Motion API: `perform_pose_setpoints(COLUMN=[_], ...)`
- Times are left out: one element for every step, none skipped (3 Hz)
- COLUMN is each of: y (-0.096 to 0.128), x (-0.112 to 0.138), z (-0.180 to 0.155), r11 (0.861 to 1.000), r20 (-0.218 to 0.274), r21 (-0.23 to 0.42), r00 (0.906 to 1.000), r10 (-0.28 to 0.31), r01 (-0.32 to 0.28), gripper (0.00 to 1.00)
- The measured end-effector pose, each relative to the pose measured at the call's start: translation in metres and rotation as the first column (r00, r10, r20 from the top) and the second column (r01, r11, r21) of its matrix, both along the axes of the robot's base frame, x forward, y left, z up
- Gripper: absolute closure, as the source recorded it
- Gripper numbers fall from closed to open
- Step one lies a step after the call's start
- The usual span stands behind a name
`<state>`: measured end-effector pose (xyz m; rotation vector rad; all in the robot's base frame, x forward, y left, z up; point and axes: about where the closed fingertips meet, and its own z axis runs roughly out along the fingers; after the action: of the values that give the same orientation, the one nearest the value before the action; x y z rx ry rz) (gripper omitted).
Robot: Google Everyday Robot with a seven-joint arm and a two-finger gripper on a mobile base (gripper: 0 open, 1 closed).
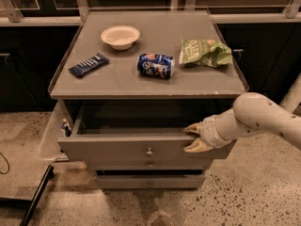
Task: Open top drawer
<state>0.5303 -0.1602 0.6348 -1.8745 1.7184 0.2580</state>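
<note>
The top drawer (117,149) is a wide grey drawer with a small round metal knob (149,152) at the centre of its flat front. It stands pulled out from the cabinet, and its dark inside shows. My gripper (194,138) is at the right end of the drawer's front. One finger (192,128) lies over the top edge and the other (194,148) lies against the front face. The gripper is shut on the drawer's front panel.
The cabinet top (117,81) holds a white bowl (120,36), a dark snack bar (88,64), a blue can (155,65) on its side and a green chip bag (205,52). Two lower drawers (149,181) sit below. A long dark bar (19,185) lies on the speckled floor at left.
</note>
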Motion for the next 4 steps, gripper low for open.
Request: perform_pose_setpoints(y=[0.0, -0.002, -0.007, -0.007], x=[0.0, 0.0, -0.023, -0.031], z=[0.0, 0.002, -0.003, -0.003], r11=[1.0, 1.0, 0.999, 0.999], r20=[0.0, -0.01, -0.028, -0.031], r21=[0.0, 0.017, 0.044, 0.051], r00=[1.0, 0.9999, 0.9996, 0.9995], r10=[0.0, -0.006, -0.002, 0.001], r01=[0.0, 0.006, 0.003, 0.001], gripper=[0.58, 0.35, 0.38, 0.61])
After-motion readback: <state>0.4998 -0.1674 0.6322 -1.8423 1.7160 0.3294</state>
